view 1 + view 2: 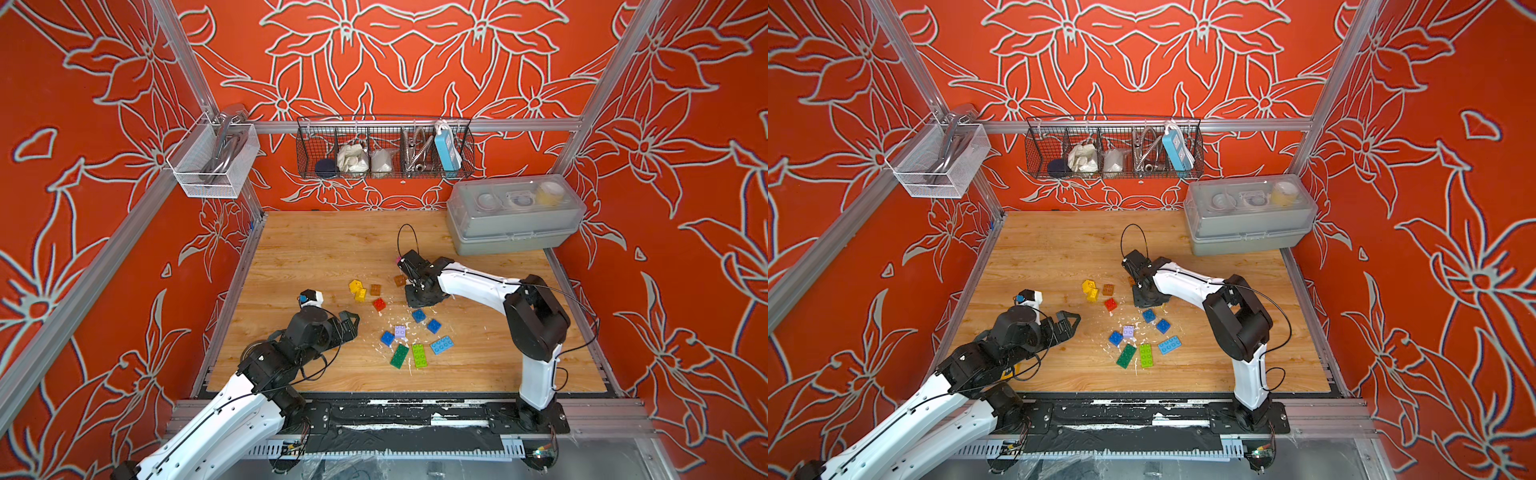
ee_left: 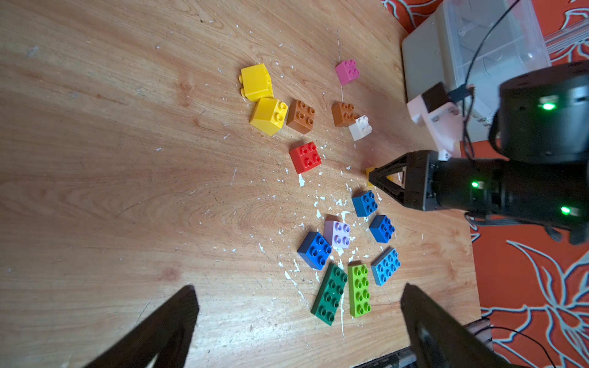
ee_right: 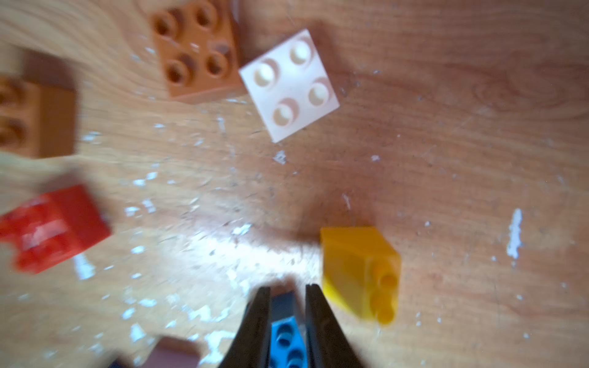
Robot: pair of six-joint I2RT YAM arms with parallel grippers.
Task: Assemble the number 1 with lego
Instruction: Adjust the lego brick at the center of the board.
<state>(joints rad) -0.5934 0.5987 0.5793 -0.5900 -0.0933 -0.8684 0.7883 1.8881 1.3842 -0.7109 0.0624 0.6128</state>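
Now your right tool (image 3: 288, 286) is slightly open, empty, beside a yellow brick (image 3: 360, 270), near the red brick (image 2: 305, 157). Your left tool (image 2: 299, 286) hangs wide open, empty. Lego (image 1: 419, 355) lies loose around that red brick; I think you should open wider first, then straddle one brick squarely.

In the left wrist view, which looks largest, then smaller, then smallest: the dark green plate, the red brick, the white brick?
1. dark green plate
2. red brick
3. white brick; it lies farther from the camera than the red one, so this last rank is unsure.
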